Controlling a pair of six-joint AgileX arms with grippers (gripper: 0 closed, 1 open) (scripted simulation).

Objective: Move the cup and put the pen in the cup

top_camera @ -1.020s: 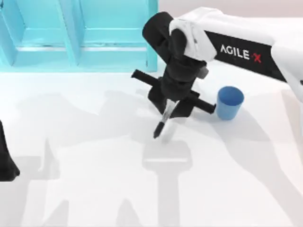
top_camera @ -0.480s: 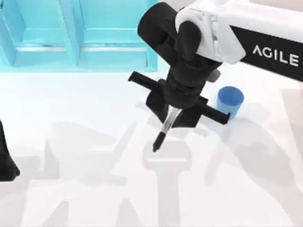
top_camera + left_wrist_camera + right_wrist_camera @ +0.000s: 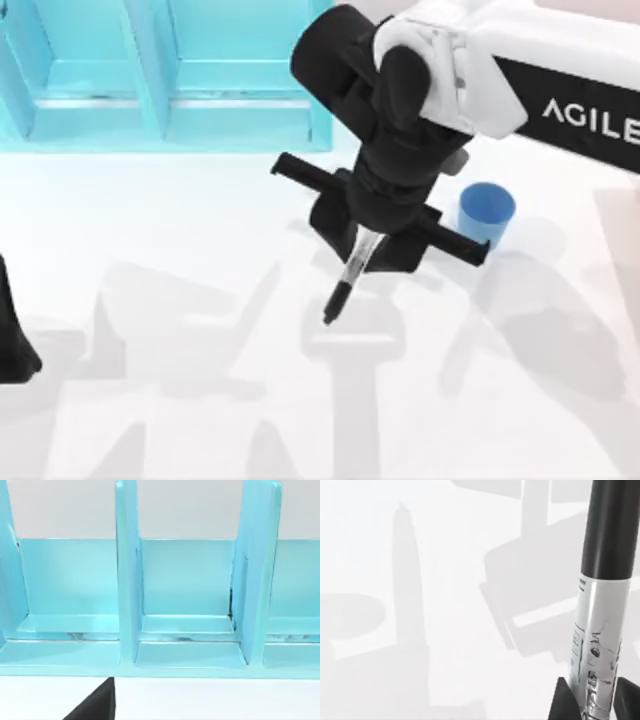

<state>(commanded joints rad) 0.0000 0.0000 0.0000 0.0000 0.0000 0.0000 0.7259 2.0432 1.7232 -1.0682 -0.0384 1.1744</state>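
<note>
Hanging from right pincer (image 3: 362, 250), pen (image 3: 345, 283) points tableward.

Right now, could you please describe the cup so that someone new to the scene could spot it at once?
Start at the turquoise shelf unit along the table's far edge, then go right past its end. Beside the right gripper, which holds the pen, stands the cup: small, round, plain blue, open side up.

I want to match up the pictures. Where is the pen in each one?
Top view: the pen hangs from the right gripper, middle of the picture, left of the cup.
Left wrist view: not in it; this one looks at the blue rack.
Right wrist view: at the right edge, between the jaws.
Shared landmark: the white table, with its shadows.
</note>
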